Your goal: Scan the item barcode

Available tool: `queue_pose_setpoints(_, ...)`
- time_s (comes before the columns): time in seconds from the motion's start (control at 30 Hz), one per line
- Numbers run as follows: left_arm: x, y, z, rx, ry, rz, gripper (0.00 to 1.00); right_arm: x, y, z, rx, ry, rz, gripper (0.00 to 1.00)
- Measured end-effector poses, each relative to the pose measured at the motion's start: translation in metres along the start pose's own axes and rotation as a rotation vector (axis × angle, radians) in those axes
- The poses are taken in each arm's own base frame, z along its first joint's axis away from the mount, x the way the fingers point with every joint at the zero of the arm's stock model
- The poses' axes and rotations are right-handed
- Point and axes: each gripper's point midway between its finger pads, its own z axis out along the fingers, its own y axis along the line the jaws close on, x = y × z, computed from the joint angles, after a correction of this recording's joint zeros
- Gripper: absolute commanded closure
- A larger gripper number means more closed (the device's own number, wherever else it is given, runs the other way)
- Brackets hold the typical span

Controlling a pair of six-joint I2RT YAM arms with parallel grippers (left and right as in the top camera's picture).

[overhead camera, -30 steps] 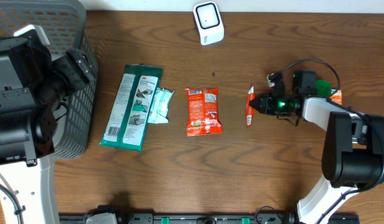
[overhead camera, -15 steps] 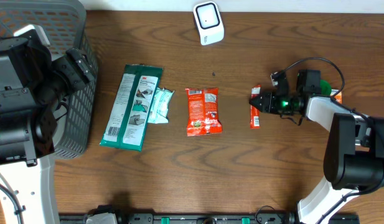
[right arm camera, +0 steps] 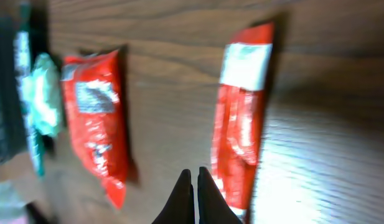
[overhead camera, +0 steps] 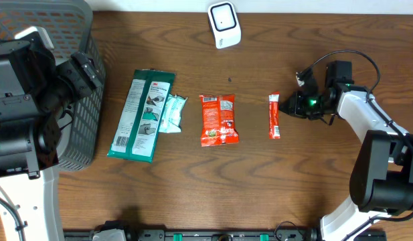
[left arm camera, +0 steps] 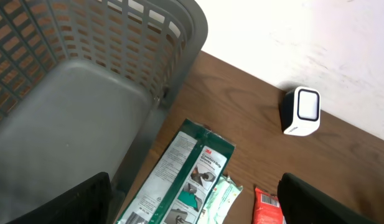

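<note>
The slim red stick point(overhead camera: 274, 117) lies flat on the right side of the table point(overhead camera: 313, 187), well apart from the red pouch point(overhead camera: 218, 119) to its left. The mint sachet point(overhead camera: 171, 112) and green pack point(overhead camera: 142, 115) lie further left. The right gripper point(overhead camera: 290, 107) is clenched on nothing, its tips just right of the stick; whether they touch it I cannot tell. The stick looks light, thin and soft, probably slick foil that will flop if held by one end and offers little edge to get under. I would pinch it across its narrow width near the middle, clear of the pale patch point(right arm camera: 244, 65) at one end, which may carry the barcode. Far left, the left gripper point(overhead camera: 84, 70) hangs spread wide and empty over the basket point(overhead camera: 72, 17). The scanner point(overhead camera: 224, 25) stands at the far edge.
</note>
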Motion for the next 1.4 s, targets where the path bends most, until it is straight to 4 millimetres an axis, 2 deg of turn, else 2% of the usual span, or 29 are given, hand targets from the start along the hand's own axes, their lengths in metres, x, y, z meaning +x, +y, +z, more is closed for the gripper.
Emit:
queue_pose_setpoints(0.13, 0.0, 0.0, 0.0, 0.0, 0.0, 0.0, 0.15, 0.009, 0.006, 0.004, -0.044, 0.018, -0.016, 0.99)
queue_pose_setpoints(0.23, 0.0, 0.0, 0.0, 0.0, -0.001, 0.0, 0.15, 0.021, 0.002, 0.013, -0.05, 0.034, -0.029, 0.99)
queue_pose_setpoints(0.43, 0.0, 0.0, 0.0, 0.0, 0.0, 0.0, 0.15, 0.05, -0.02, 0.031, -0.002, 0.044, -0.039, 0.99)
queue_pose_setpoints(0.77, 0.0, 0.0, 0.0, 0.0, 0.0, 0.0, 0.15, 0.054, -0.012, 0.031, -0.051, 0.022, -0.057, 0.99)
queue_pose_setpoints(0.83, 0.0, 0.0, 0.0, 0.0, 0.0, 0.0, 0.15, 0.048, -0.005, 0.029, -0.082, 0.02, -0.059, 0.99)
queue_pose_setpoints(1.0, 0.0, 0.0, 0.0, 0.0, 0.0, 0.0, 0.15, -0.001, 0.016, 0.013, -0.12, -0.077, -0.142, 0.99)
queue_pose_setpoints(1.07, 0.0, 0.0, 0.0, 0.0, 0.0, 0.0, 0.14, -0.012, 0.018, 0.01, -0.107, -0.106, -0.164, 0.99)
queue_pose_setpoints(1.4, 0.0, 0.0, 0.0, 0.0, 0.0, 0.0, 0.15, -0.006, -0.013, 0.019, 0.046, -0.115, -0.157, 0.99)
